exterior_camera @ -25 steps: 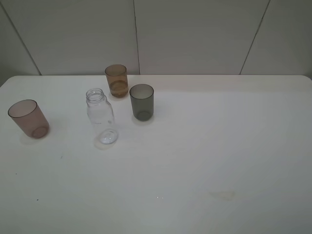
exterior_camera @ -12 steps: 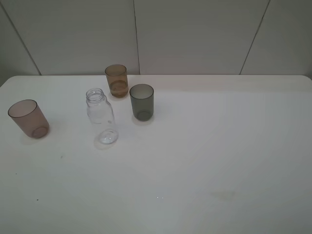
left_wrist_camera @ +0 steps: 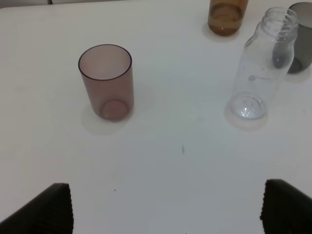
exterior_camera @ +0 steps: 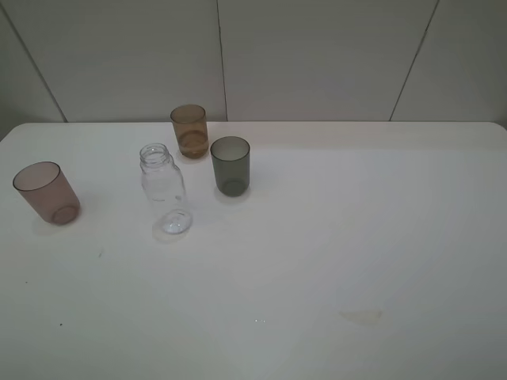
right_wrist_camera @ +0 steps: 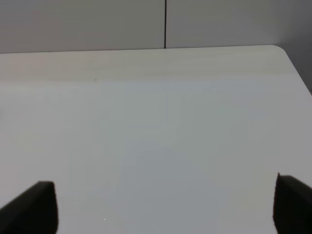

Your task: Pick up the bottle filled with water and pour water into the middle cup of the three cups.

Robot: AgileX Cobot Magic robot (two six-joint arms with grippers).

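Note:
The clear capless bottle point(exterior_camera: 165, 190) stands upright on the white table point(exterior_camera: 333, 237), left of centre. The amber middle cup point(exterior_camera: 190, 131) stands behind it, and the dark grey cup point(exterior_camera: 230, 165) to its right. The pinkish-brown cup point(exterior_camera: 46, 192) stands apart at the far left. No gripper shows in the exterior view. In the left wrist view my left gripper point(left_wrist_camera: 165, 209) is open and empty, well short of the pinkish cup point(left_wrist_camera: 107, 81), the bottle point(left_wrist_camera: 261, 73), the amber cup point(left_wrist_camera: 226, 15) and the grey cup point(left_wrist_camera: 301, 36). My right gripper point(right_wrist_camera: 165, 207) is open and empty over bare table.
A pale panelled wall point(exterior_camera: 317, 55) runs behind the table's far edge. A faint yellowish stain point(exterior_camera: 362, 317) lies on the table at the front right. The table's right rear corner point(right_wrist_camera: 280, 48) shows in the right wrist view.

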